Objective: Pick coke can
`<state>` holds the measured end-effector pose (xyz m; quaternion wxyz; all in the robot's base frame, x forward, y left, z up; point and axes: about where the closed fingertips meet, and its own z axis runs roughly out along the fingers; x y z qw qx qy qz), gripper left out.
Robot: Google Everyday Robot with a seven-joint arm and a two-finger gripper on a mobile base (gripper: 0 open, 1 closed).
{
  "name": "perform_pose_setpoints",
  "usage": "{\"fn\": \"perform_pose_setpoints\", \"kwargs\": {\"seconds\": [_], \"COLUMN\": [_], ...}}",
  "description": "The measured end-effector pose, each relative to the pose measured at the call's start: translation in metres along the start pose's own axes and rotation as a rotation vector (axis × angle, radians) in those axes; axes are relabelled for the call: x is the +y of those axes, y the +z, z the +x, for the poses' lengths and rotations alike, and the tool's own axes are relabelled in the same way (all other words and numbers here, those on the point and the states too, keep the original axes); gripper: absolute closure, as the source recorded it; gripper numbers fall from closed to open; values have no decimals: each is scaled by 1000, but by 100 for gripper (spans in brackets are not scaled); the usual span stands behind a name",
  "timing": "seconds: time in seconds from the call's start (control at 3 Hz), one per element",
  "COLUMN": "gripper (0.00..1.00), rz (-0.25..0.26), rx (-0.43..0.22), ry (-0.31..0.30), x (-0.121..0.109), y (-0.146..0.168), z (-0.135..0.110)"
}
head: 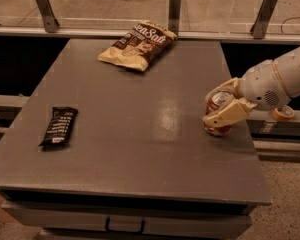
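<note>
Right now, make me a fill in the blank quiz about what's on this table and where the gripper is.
The gripper is shut on the coke can, whose body is coloured ___.
The chip bag lies near the table's ___ edge.
In this view, the dark snack bar lies far to the ___ of the coke can.
Missing words: red; far; left.
</note>
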<state>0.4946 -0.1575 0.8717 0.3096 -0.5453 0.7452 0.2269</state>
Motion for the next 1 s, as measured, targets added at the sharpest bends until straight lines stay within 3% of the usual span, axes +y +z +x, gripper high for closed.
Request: {"fn": "perform_pose_setpoints", "kwargs": {"seconds": [0.33, 0.67, 1.0], "gripper": [100, 100, 100], "rz": [42, 94, 122], "rx": [-94, -247, -276], "ry": [-24, -57, -84], "x": [-21, -41, -45], "y": [-18, -56, -73], "z": [-39, -124, -144]}}
